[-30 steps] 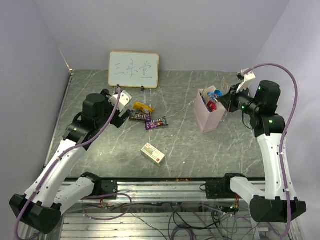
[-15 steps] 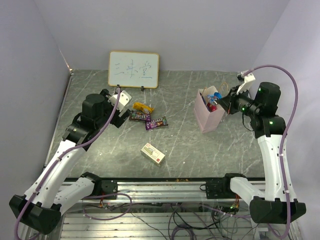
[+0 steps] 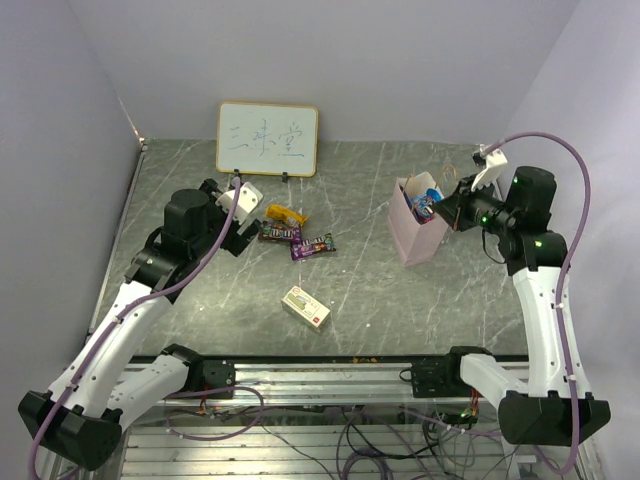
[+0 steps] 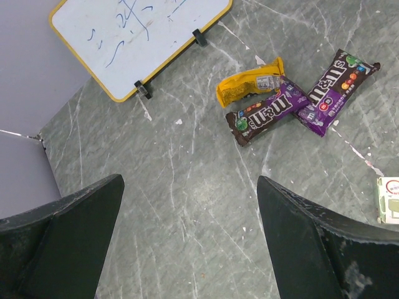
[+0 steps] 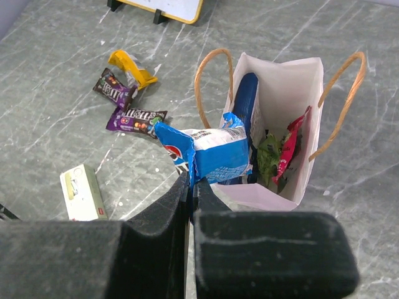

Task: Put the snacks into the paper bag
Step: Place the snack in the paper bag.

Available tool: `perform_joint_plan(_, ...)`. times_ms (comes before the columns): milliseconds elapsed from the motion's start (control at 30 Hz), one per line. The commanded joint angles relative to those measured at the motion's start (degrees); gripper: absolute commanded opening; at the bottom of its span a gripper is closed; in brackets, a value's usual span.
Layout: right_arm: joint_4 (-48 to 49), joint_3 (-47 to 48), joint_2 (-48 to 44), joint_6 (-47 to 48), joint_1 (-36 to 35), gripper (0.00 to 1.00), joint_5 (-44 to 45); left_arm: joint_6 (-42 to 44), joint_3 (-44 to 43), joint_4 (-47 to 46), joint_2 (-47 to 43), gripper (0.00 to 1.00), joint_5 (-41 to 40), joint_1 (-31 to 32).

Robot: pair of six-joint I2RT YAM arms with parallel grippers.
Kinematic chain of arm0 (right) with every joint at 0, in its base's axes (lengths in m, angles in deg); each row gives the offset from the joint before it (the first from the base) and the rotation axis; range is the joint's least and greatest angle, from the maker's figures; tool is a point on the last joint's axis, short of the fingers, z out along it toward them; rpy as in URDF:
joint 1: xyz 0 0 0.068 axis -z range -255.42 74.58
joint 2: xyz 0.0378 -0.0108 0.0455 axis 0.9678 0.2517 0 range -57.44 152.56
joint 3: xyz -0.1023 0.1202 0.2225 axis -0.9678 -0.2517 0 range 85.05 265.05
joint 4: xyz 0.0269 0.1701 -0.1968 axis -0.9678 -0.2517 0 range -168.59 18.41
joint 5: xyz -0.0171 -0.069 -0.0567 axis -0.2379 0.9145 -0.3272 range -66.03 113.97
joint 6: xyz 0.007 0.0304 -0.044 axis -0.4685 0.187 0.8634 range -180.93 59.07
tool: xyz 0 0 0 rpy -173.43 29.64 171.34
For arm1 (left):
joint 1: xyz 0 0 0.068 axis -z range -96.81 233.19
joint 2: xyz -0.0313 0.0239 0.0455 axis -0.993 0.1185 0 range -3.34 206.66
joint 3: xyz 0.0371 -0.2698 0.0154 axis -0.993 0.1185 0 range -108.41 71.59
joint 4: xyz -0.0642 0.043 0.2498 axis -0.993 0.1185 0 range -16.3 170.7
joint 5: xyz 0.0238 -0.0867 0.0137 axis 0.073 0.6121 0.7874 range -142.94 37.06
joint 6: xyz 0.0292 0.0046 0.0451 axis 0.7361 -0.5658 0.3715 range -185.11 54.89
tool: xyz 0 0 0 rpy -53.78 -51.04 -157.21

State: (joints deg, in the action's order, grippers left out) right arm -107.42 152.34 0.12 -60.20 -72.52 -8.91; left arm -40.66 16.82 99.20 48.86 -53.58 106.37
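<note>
1. The pale pink paper bag (image 3: 413, 232) stands upright on the bench (image 3: 380, 300), right of centre in the top view. Its mouth is open and its thin tan handles (image 5: 209, 81) arch over the two sides.
2. Inside the bag, the right wrist view shows a dark blue packet (image 5: 244, 103) leaning against the left wall. A green wrapper (image 5: 268, 156) and a pink-red wrapper (image 5: 290, 144) lie beside it.
3. The blue-white bar (image 5: 209, 152) is just at the bag's mouth, its far end overlapping the near rim. I cannot tell whether it touches the paper.
4. The right gripper (image 5: 190, 187) has its jaws pressed together on the near end of that bar, pinching the crimped wrapper edge.
5. Well apart from the bag, at centre-left of the top view, three snacks lie clustered flat on the bench. They are an orange wrapper (image 4: 249, 84), a brown-and-purple M&M's packet (image 4: 268, 111) touching it, and a purple M&M's packet (image 4: 333, 90) against that one.
6. A white-and-green packet (image 3: 306, 306) lies alone lower in the top view, nearer the arm bases.
7. The left gripper (image 4: 188, 187) hangs above bare bench left of the cluster, its jaws spread wide and nothing between them.
8. A white writing board (image 3: 267, 138) with blue marks stands at the upper left of the top view, against the back wall.
</note>
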Motion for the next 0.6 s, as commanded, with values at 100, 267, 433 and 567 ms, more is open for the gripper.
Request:
perform_joint_plan(100,0.88,-0.49,0.99,-0.73,0.45,0.0,-2.15,0.06,0.56,-2.09,-1.05,0.99,1.1,-0.42)
perform_joint_plan(267,-0.75,-0.05,1.92,-0.47,0.45,0.0,-2.35,0.06,0.68,-2.12,-1.07,0.99,1.33,-0.49)
perform_joint_plan(433,-0.95,-0.47,2.25,-0.71,0.45,0.0,-2.56,0.07,0.74,-2.29,-1.18,0.99,1.27,-0.49)
perform_joint_plan(567,-0.55,-0.64,2.73,-1.26,0.44,0.0,-2.38,-0.09,0.46,-2.1,-1.06,1.0,1.31,-0.5)
